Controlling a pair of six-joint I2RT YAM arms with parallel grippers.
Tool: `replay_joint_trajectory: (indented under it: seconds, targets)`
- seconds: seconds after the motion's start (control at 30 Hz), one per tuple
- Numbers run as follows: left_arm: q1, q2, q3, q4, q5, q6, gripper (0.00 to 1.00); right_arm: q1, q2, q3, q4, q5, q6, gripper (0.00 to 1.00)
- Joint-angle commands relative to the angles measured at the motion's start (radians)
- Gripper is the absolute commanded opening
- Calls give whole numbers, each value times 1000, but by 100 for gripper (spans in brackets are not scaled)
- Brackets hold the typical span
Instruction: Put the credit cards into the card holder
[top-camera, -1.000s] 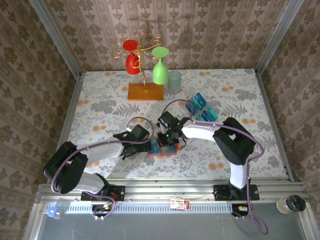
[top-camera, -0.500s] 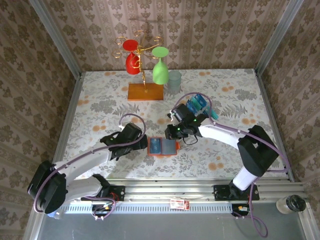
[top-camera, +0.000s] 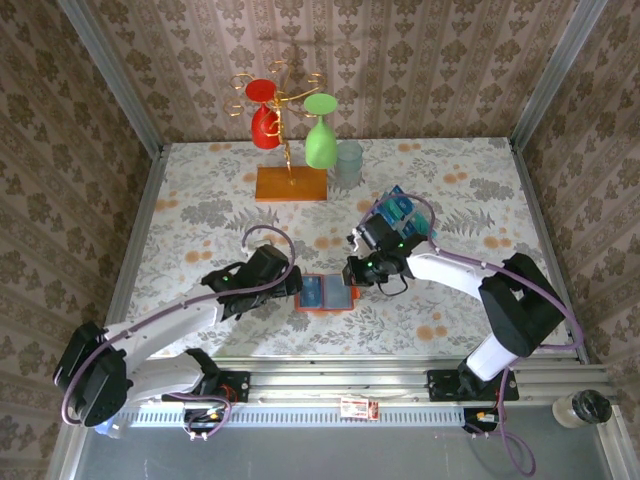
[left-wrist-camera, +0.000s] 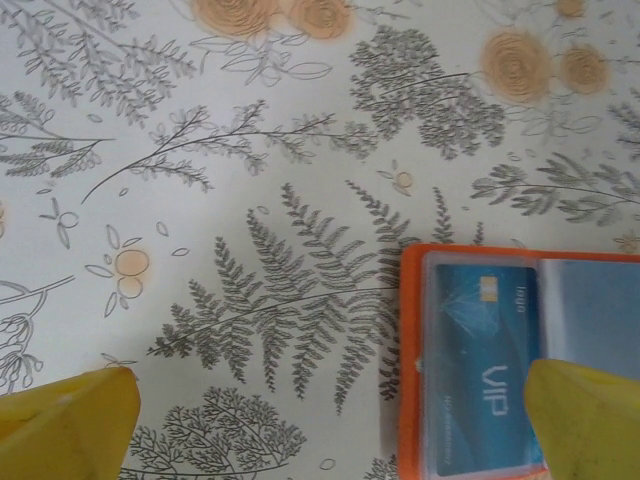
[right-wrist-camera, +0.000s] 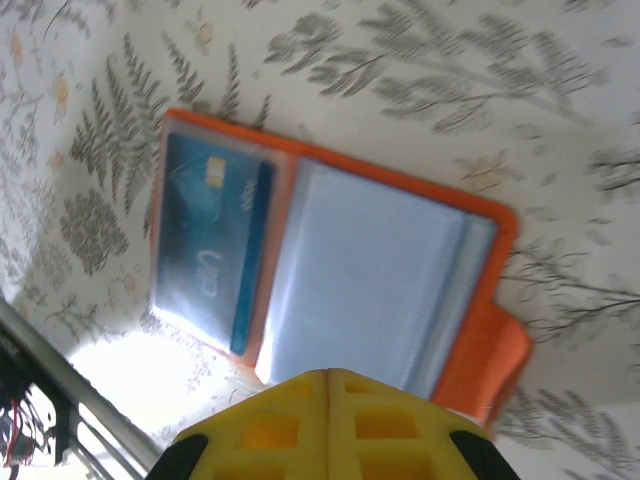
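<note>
Risk: the orange-red folding card holder (top-camera: 327, 293) could slide unpinned; my left gripper (top-camera: 293, 284) stood wide at its 9 o'clock, my right gripper (top-camera: 352, 272) closed empty at 2 o'clock.

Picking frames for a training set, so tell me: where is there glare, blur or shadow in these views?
Right wrist: a blown-out white patch beside the card holder, sheen on its clear pockets, right claw soft. Left wrist: fern print and blue card sharp, left claw blurred. Top external: even light, glass rack shadowed on the back wall.
</note>
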Motion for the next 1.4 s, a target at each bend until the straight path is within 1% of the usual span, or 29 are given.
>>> replay_joint_trajectory:
  seconds: [0.0, 0.23, 0.43, 0.9, 1.37]
  targets:
    - [11, 22, -25, -47, -32, -25, 100, 44, 30, 0, 19, -9, 15, 2]
    - [29, 75, -83, -20, -14, -16, 100, 109, 103, 31, 47, 13, 50, 0]
    - [33, 138, -85, 18, 6, 12, 100, 135, 152, 67, 46, 26, 56, 0]
    - [32, 227, -87, 91, 37, 33, 100, 148, 191, 95, 40, 32, 64, 0]
    - [32, 246, -98, 119, 46, 31, 100, 157, 199, 111, 32, 35, 67, 0]
